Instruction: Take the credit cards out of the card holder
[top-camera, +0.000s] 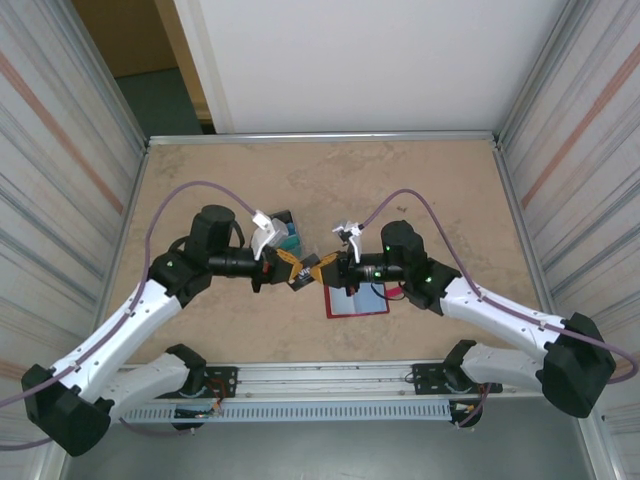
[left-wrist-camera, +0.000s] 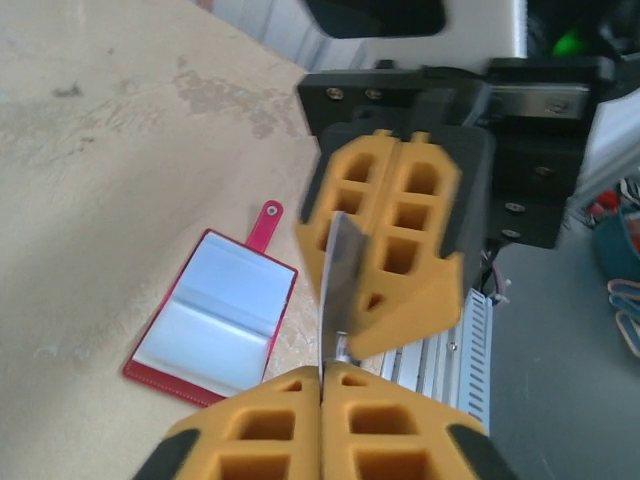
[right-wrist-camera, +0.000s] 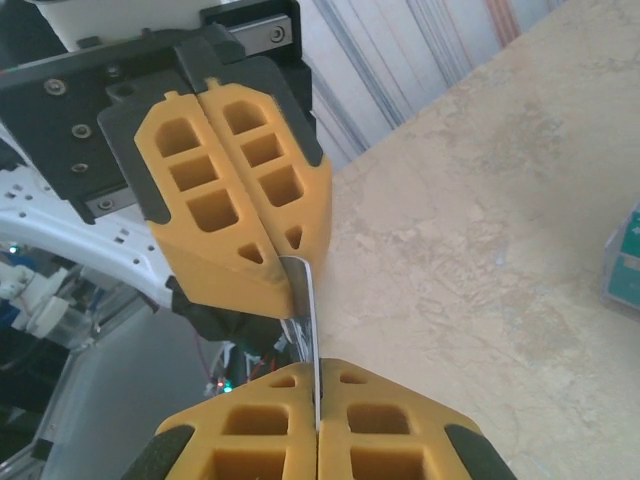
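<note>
The left arm's yellow-and-black fingers (left-wrist-camera: 320, 378) are pressed together, with one end of a thin silver-grey card (left-wrist-camera: 338, 280) pinched between their tips. The card is held edge-on in the air above the mottled beige tabletop (top-camera: 420, 190), spanning the short gap between the two arms. Behind the left wrist, further back on the tabletop, sits a small teal box (top-camera: 288, 237). The right arm's yellow-and-black fingers (right-wrist-camera: 318, 372) face the left ones tip to tip; they too are closed, clamped on the card's other end. The flat dark-red card holder (left-wrist-camera: 215, 320) lies open on the tabletop just below and near-side of the right wrist, apart from both sets of fingers. Its pale blue-grey inner panels face up, and its small red closing tab (left-wrist-camera: 266, 222) sticks out from one edge
</note>
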